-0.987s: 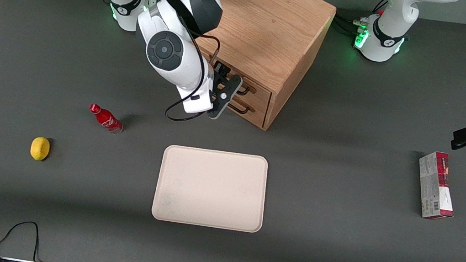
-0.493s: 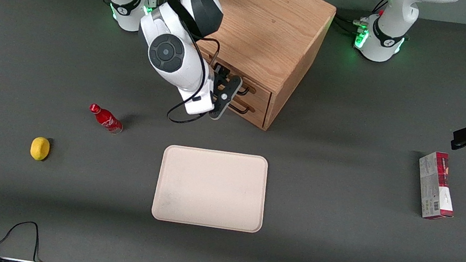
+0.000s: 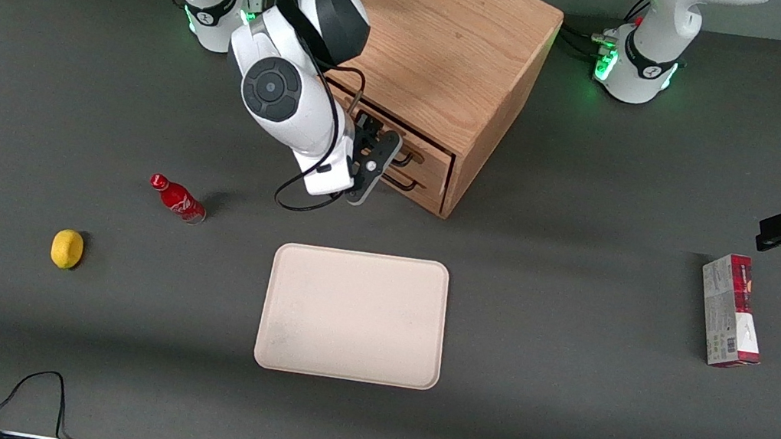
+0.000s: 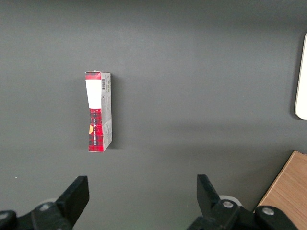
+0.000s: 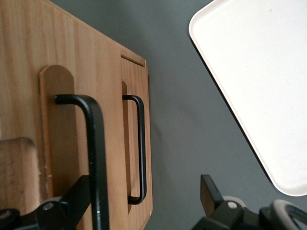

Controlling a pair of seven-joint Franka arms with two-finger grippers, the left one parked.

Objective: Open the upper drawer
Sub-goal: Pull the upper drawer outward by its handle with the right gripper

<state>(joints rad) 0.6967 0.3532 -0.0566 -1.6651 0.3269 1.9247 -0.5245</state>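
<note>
The wooden cabinet (image 3: 447, 50) stands at the back of the table. Its upper drawer (image 3: 428, 157) sits a little way out of the cabinet, its front (image 5: 29, 57) nearer to my wrist camera than the lower drawer (image 5: 136, 81). My gripper (image 3: 372, 162) is in front of the drawers, open wide (image 5: 144, 187). The upper drawer's black wire handle (image 5: 96, 143) runs between the fingers, right against one finger (image 5: 79, 196). The other finger (image 5: 208, 189) hangs over bare table. The lower drawer's handle (image 5: 141, 143) is free.
A beige tray (image 3: 353, 315) lies nearer the front camera than the cabinet. A red bottle (image 3: 178, 199) and a lemon (image 3: 67, 249) lie toward the working arm's end. A red-and-white box (image 3: 729, 310) lies toward the parked arm's end. A black cable (image 3: 36, 391) loops at the front edge.
My gripper has drawn slightly away from the cabinet front, and the upper drawer has slid out a little with it; a dark gap now shows under the cabinet top.
</note>
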